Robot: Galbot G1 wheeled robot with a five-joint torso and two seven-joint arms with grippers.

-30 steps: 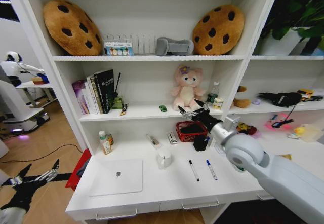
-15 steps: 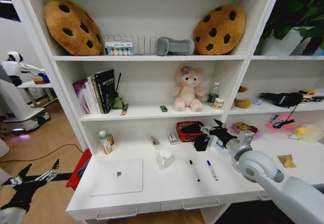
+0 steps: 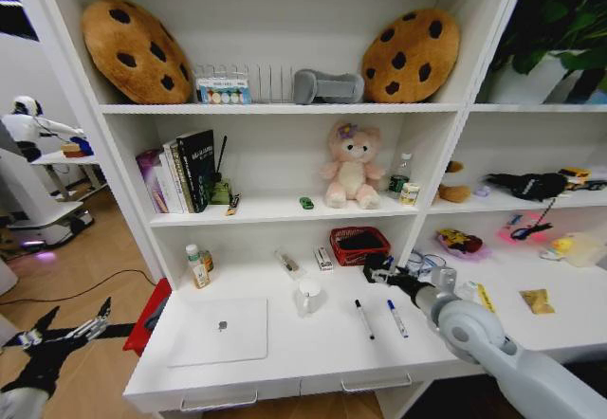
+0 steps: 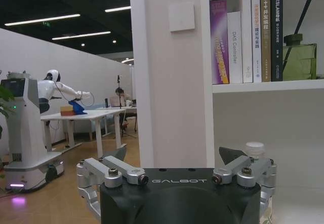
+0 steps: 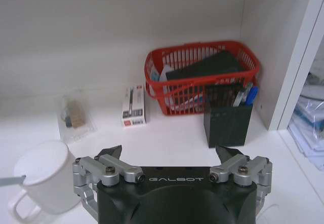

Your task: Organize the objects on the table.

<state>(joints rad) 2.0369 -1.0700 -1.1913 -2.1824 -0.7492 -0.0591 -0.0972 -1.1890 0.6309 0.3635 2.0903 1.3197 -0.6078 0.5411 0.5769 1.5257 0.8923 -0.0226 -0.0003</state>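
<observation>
The silver laptop [image 3: 220, 329] lies shut on the left half of the white table [image 3: 313, 348]. Two white marker pens [image 3: 363, 318] [image 3: 396, 318] lie side by side right of the middle. A tiny green toy car [image 3: 305, 203] sits on the shelf above, beside the pink bear. A tan scrap [image 3: 537, 300] lies at the far right. My right gripper [image 3: 377, 269] [image 5: 169, 153] hovers open and empty low over the desk, behind the pens, facing a red basket. My left gripper [image 3: 93, 322] [image 4: 174, 155] hangs open and empty beside the desk's left end, above desk height.
A red basket [image 5: 202, 77] and a black pen holder [image 5: 228, 122] stand just ahead of my right gripper. A white mug [image 3: 308, 296] stands between laptop and pens. A small box [image 5: 133, 104] and a bottle [image 3: 194, 265] stand at the back. A shelf upright [image 4: 172, 72] faces my left gripper.
My right arm has come down from shelf height and drawn back to the right, ending low over the desk by the basket. The left arm has not moved.
</observation>
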